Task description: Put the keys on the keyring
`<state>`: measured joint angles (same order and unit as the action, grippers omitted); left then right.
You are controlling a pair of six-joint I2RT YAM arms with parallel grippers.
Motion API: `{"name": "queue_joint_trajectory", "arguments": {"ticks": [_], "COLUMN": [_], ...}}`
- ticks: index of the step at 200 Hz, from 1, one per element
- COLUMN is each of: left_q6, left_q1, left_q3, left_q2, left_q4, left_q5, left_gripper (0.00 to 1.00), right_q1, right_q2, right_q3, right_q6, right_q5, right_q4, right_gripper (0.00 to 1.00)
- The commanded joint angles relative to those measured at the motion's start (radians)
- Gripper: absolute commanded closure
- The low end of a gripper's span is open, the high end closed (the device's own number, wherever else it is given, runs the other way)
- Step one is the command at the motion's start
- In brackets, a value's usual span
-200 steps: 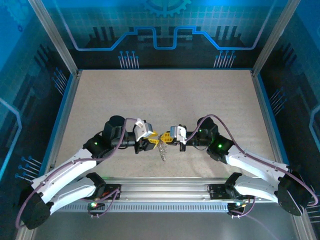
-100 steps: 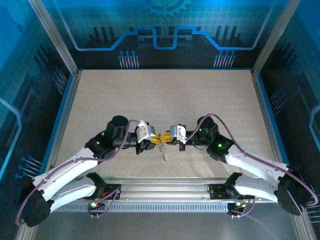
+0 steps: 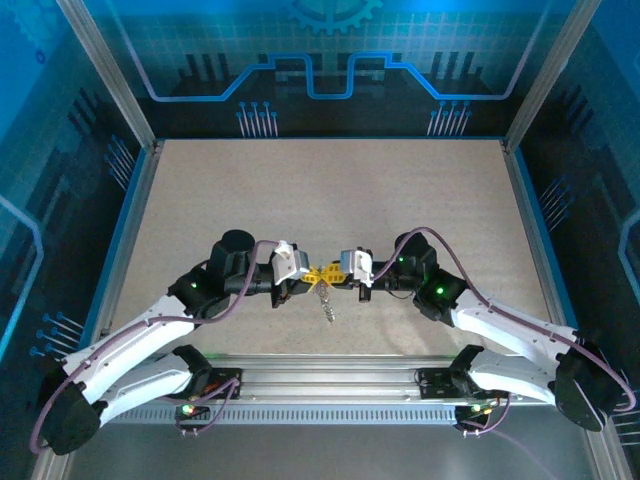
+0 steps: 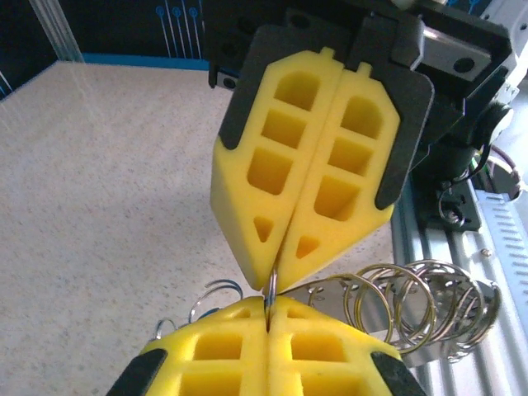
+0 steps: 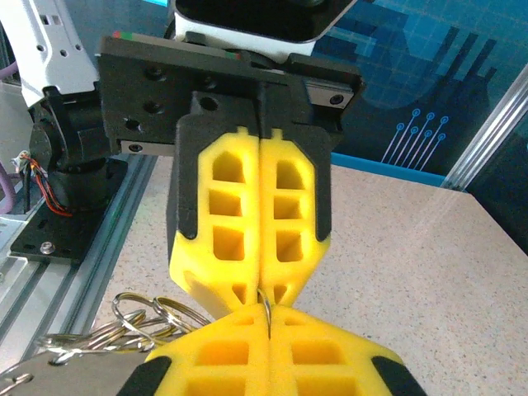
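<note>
Closing in from its own side, the left gripper [image 3: 311,275] now meets the right gripper [image 3: 333,276] tip to tip over the near middle of the table [image 3: 300,190]; a second ago it sat a little farther back with its yellow jaws parted. Both pairs of jaws are now pressed flat together. In the wrist views a thin grey wire of the keyring [image 4: 271,289] runs straight through the two seams, pinched by each gripper at once. The right gripper has neither shifted nor loosened over that time. A cluster of metal rings [image 4: 412,301] fans out just beside the pinch, on the side towards the arm bases. Below the fingertips a small bunch, the keys [image 3: 327,303], hangs free above the table, slightly farther to the right than before; their colours are too small to tell.
</note>
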<state>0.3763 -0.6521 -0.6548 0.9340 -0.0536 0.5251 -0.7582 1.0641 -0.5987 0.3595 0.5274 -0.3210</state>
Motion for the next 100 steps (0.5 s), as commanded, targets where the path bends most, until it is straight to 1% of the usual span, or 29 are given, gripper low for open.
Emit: {"name": "queue_joint_trajectory", "arguments": {"ticks": [1,16,33,44,55,85,100], "left_q6": [0.031,0.07,0.148,0.2,0.248,0.353,0.397], "left_q1": [-0.008,-0.014,-0.037,-0.054,-0.062,-0.086,-0.094], "left_q3": [-0.042,-0.065,-0.118,-0.158,-0.201,-0.31,-0.362], "left_q2": [-0.009,-0.012,-0.002,0.012,0.032,0.085,0.118], "left_q4": [-0.018,-0.077,-0.189,-0.267,-0.33,-0.486,-0.556], "left_q5": [0.017,-0.01,-0.063,-0.097,-0.114,-0.174,-0.194], "left_gripper": [1.0,1.0,1.0,1.0,1.0,1.0,1.0], "right_q1": [-0.002,-0.001,-0.001,0.0,0.004,0.013,0.021], "right_q2": [-0.021,-0.027,-0.03,-0.028,-0.023,0.007,0.025], "right_q3": [-0.034,-0.049,-0.077,-0.095,-0.113,-0.162,-0.18], "right_q6": [-0.003,0.027,0.073,0.09,0.109,0.127,0.128], "right_q5": [0.009,-0.009,-0.049,-0.071,-0.072,-0.086,-0.072], "right_q4": [-0.01,0.044,0.175,0.235,0.288,0.404,0.442], "right_gripper": [1.0,1.0,0.9,0.81,0.77,0.76,0.76]}}
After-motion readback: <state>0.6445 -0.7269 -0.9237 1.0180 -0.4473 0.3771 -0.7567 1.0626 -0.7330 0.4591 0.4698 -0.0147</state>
